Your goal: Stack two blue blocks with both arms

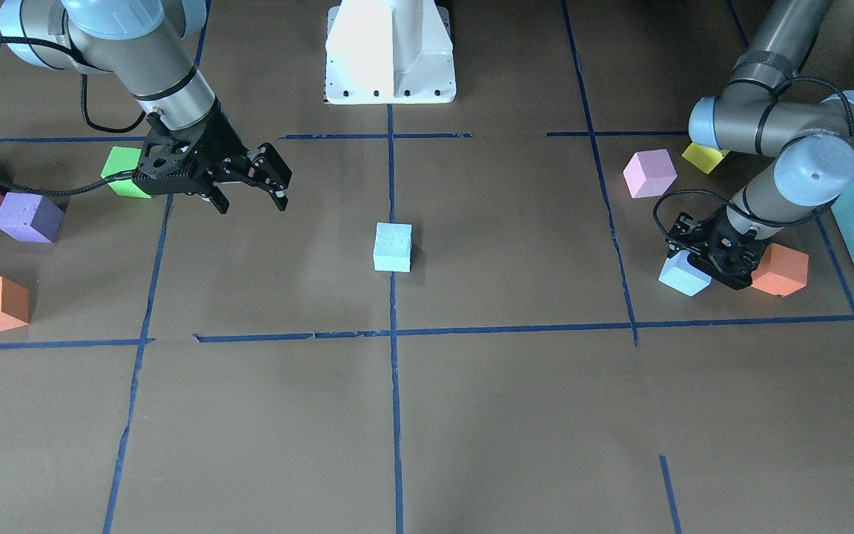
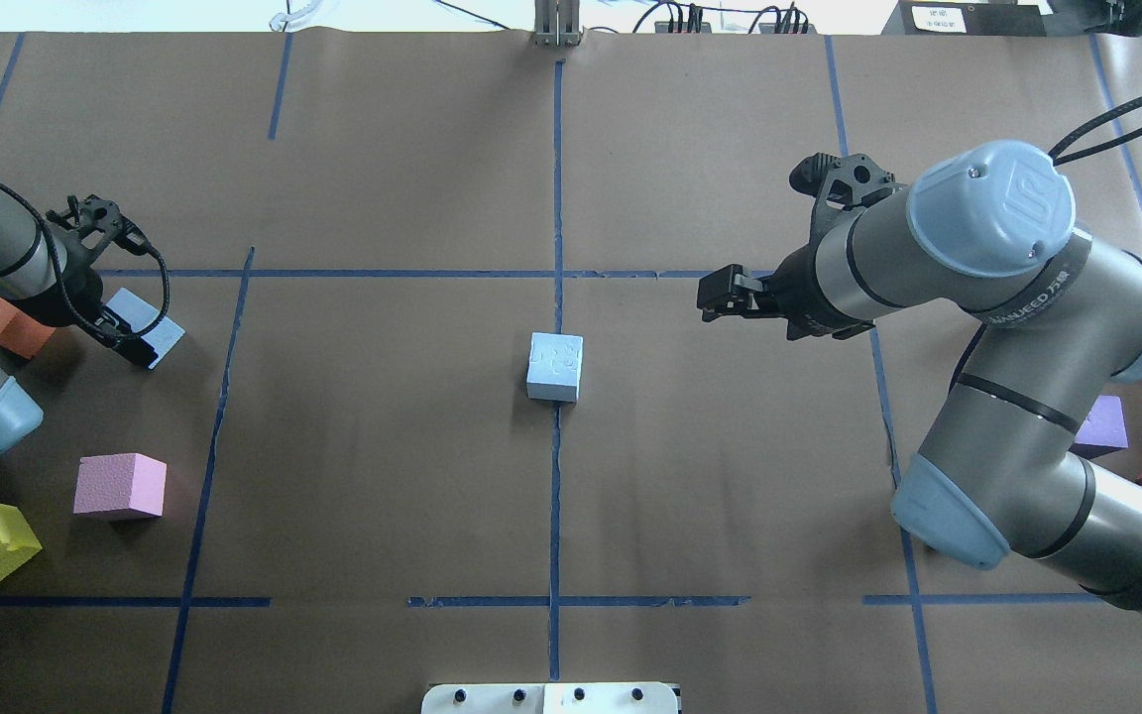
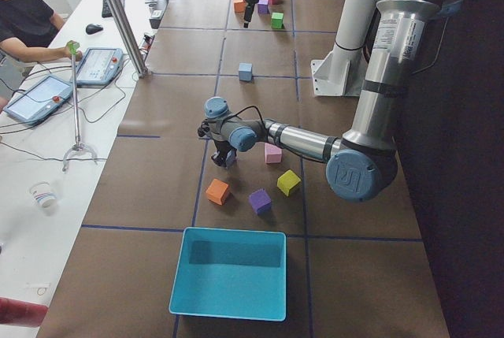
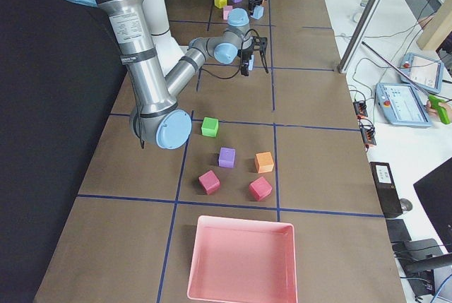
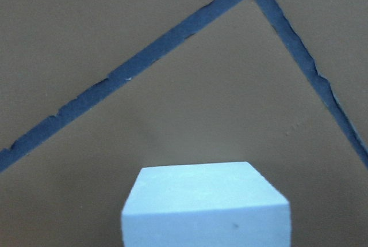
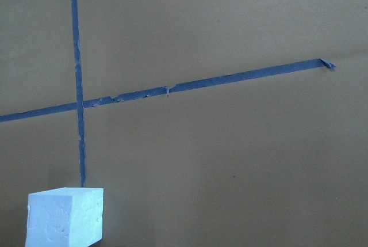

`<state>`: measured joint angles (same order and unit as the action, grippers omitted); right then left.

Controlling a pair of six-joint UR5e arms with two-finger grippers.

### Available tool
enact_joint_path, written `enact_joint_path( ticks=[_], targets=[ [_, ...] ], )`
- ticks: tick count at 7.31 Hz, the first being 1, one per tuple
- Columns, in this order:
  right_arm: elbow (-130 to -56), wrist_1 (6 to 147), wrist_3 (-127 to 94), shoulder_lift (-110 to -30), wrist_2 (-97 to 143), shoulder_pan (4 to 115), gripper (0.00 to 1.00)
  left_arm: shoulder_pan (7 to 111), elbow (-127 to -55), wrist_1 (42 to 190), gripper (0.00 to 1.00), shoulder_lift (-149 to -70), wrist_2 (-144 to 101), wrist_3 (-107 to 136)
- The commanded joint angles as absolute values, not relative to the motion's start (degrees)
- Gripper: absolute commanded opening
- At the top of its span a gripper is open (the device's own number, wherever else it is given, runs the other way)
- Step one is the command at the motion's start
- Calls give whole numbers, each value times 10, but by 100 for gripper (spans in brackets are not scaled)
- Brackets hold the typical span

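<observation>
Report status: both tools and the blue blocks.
Right tool open, empty. Left tool down on blue block, grip unclear. Second blue block centre, free. Orange block beside left tool.

the right arm [image 1: 138, 63] was bent and held high, the right end effector [image 1: 249, 200] tilted downward with its fingers spread apart. the left arm [image 1: 783, 130] reached low, the left end effector [image 1: 701, 261] pointing straight down, its finger gap unclear.

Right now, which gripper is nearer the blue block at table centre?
Right. The right gripper hangs open beside the centre blue block, on the robot's right of it. The left gripper is much farther, down at the other blue block.
</observation>
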<state>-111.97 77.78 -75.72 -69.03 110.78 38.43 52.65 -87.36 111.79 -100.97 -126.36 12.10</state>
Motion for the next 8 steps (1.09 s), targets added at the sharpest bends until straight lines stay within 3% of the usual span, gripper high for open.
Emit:
enact_joint_path(
  ticks=[1, 4, 6, 8],
  targets=[
    [-1131, 778, -756, -699, 1115, 391, 100, 526, -918, 1114, 9, -1028, -1266, 234],
    [-1165, 778, -662, -772, 1212, 488, 100, 421, -940, 1087, 9, -1152, -1261, 508],
    [-1159, 779, -593, -803, 1225, 519, 100, 355, -940, 913, 9, -1304, -1175, 560],
    [-1154, 779, -590, -804, 1220, 519, 100, 301, -926, 900, 9, -1361, -1123, 606]
  ],
)
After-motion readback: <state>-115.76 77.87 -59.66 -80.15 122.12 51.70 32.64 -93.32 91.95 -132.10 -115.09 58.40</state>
